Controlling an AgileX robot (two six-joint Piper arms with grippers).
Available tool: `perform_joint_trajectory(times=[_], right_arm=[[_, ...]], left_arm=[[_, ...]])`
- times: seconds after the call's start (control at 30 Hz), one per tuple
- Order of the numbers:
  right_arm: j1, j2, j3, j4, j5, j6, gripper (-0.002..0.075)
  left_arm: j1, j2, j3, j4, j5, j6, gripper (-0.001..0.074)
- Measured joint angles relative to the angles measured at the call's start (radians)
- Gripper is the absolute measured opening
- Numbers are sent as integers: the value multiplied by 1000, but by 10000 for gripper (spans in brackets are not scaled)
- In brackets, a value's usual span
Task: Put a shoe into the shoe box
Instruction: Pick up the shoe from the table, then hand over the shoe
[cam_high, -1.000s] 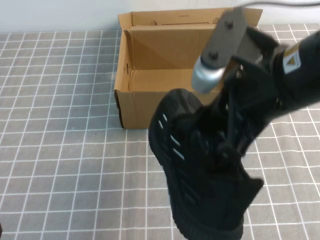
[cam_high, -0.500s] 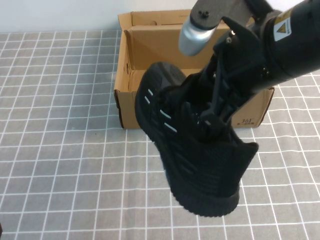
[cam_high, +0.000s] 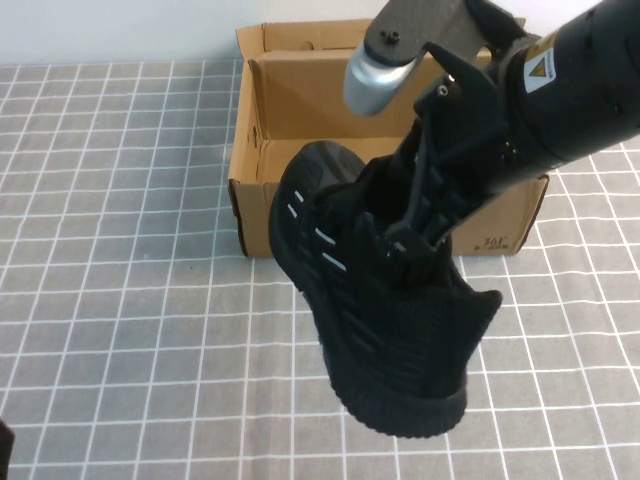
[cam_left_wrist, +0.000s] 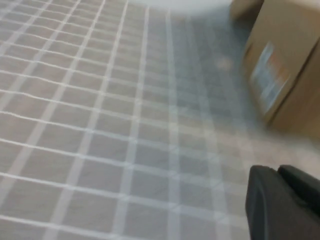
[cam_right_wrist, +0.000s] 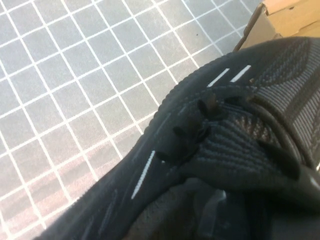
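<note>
The black knit shoe (cam_high: 390, 330) hangs in the air, toe up and heel down, in front of the brown cardboard shoe box (cam_high: 300, 120). Its toe overlaps the box's front wall in the high view. My right gripper (cam_high: 420, 225) is shut on the shoe at the tongue and laces. The right wrist view shows the shoe (cam_right_wrist: 240, 130) close up with white dash marks, my right gripper (cam_right_wrist: 240, 200) buried in it, and a corner of the box (cam_right_wrist: 290, 15). My left gripper (cam_left_wrist: 277, 172) is shut and empty, low over the table to the left of the box (cam_left_wrist: 285, 75).
The box stands open at the back middle of a grey grid-patterned cloth (cam_high: 120, 300). Its flaps stand upright. The left arm shows only as a dark tip at the bottom left corner (cam_high: 3, 450) of the high view.
My right arm has lifted the shoe and carried it back and left toward the box. The toe now sits higher against the box's front wall.
</note>
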Motion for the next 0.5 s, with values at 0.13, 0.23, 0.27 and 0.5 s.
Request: perform_joint_trajectory(times=[0.13,0.23,0.27,0.5], right_arm=[[0,11,-23,0,-2,23,-6],[0,29,-43,0,-4,31,-6],[0,34,-49,0,-4,33,-6],[0,80,-99,0,22,87,-6]], left_arm=[[0,0,0,-196,-129,-71,-1],[0,0,0,-240,-195,-80,-1],[0,0,0,-248,-204,-82,-1],[0,0,-21,-264,-162,-83,-1]])
